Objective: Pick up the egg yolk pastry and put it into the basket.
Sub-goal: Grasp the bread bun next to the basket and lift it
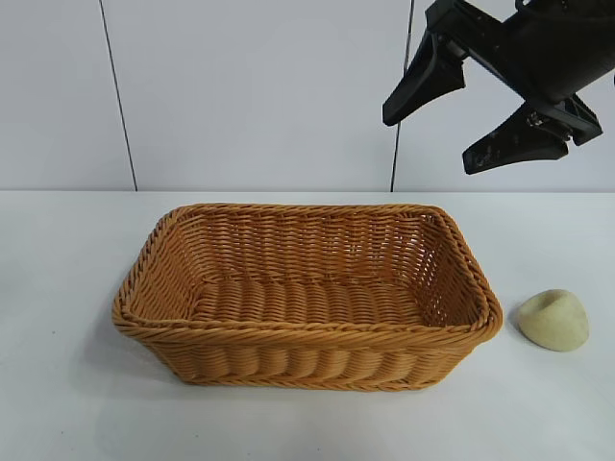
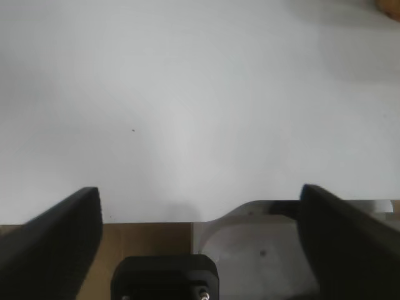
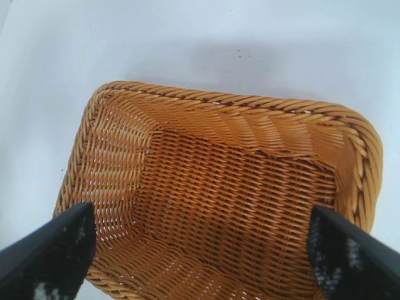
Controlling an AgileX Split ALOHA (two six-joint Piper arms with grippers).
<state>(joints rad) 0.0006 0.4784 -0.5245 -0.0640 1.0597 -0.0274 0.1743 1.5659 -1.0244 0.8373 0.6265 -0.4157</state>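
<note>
The egg yolk pastry (image 1: 554, 319) is a small pale yellow lump lying on the white table, just right of the basket and apart from it. The orange-brown wicker basket (image 1: 307, 331) stands mid-table, with nothing inside; the right wrist view shows its inside from above (image 3: 231, 181). My right gripper (image 1: 430, 141) hangs open and empty high above the basket's right end, up and left of the pastry. My left gripper (image 2: 200, 215) is open and empty over bare table near its edge; it does not show in the exterior view.
The white table (image 1: 58, 384) spreads around the basket. A white panelled wall (image 1: 259, 86) rises behind it. In the left wrist view a brown surface (image 2: 150, 237) and a grey mount (image 2: 262, 250) lie past the table's edge.
</note>
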